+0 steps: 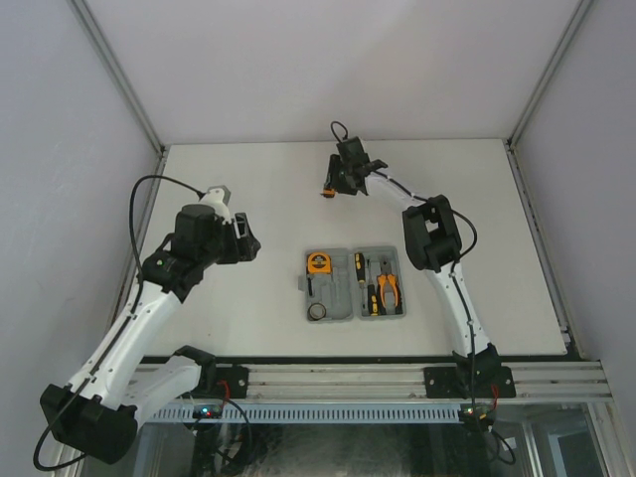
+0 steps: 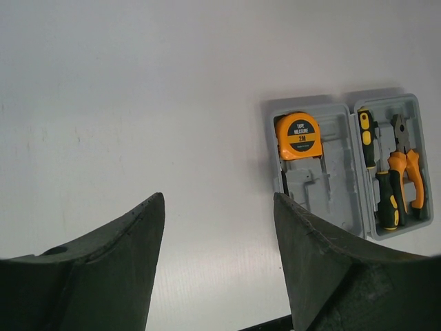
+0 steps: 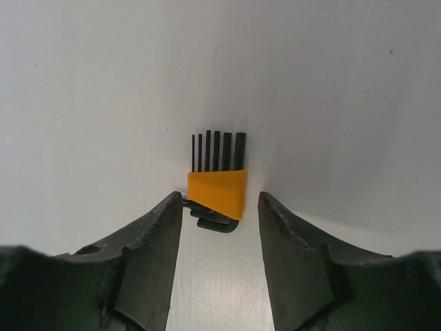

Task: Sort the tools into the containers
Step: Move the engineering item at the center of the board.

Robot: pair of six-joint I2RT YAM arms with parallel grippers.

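The grey tool case (image 1: pixel 336 298) lies open near the table's middle. It holds the orange tape measure (image 1: pixel 318 263), a small black ring (image 1: pixel 317 311), two screwdrivers (image 1: pixel 360 266) and the orange-handled pliers (image 1: pixel 388 288). The left wrist view shows the case (image 2: pixel 337 186), tape measure (image 2: pixel 298 136) and pliers (image 2: pixel 406 172) ahead to the right. A tiny orange-black block (image 3: pixel 217 189) of hex keys lies on the far table (image 1: pixel 328 195). My right gripper (image 3: pixel 220 200) (image 1: pixel 333 189) straddles it, open, with a gap on the right side. My left gripper (image 2: pixel 218 198) (image 1: pixel 253 243) hovers open and empty left of the case.
White walls and metal rails close the table at the back and sides. The block sits in the far half of the table, behind the case. A dark rail runs along the near edge by the arm bases.
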